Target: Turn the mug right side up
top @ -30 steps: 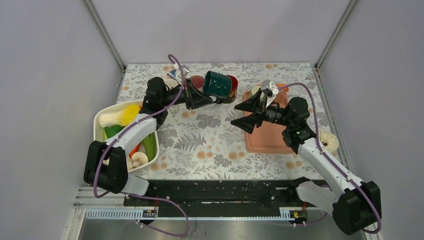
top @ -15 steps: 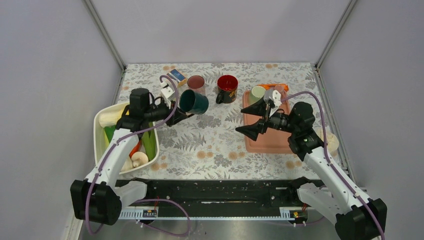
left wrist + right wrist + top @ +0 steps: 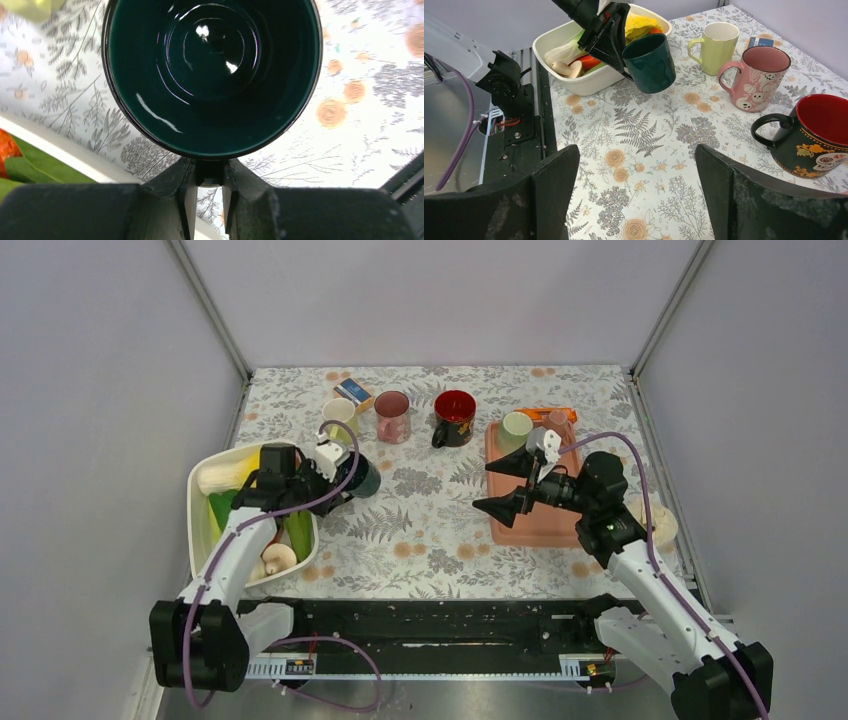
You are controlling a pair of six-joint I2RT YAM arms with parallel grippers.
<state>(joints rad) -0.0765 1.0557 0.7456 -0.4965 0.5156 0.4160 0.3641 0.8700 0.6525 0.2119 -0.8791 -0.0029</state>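
Two claws are at work, and only one has anything in it. Nearest the arm bases, the white tub (image 3: pixel 574 85) of vegetables (image 3: pixel 298 528) sits at the left edge of the desk (image 3: pixel 440 530). Just beside its rim, the left claw (image 3: pixel 209 180) is clamped tight on the handle (image 3: pixel 209 167) of the dark green mug (image 3: pixel 649 60). The mug's mouth faces upward but it leans a little. Its base looks to hang just off the flowered cloth, though I cannot tell for sure that it is clear. Across the middle, the right claw (image 3: pixel 639 200) hovers with its jaws spread wide and nothing between them, at the near left edge of the pink tray (image 3: pixel 540 525). Farther back, a yellow-green mug (image 3: pixel 338 410), a pink mug (image 3: pixel 391 412) and a red-and-black mug (image 3: pixel 454 417) stand upright in a row, the first of them close behind the green one. The turning seems nearly done, so what remains is probably a clean set-down. The wrist should first roll until the rim is level, then sink slowly until the whole base sits flat. Only after that should the jaws part, backing straight off along the handle so they do not nudge it. The tub wall is close, so the descent should favour the open cloth, and the right claw is best kept where it is.
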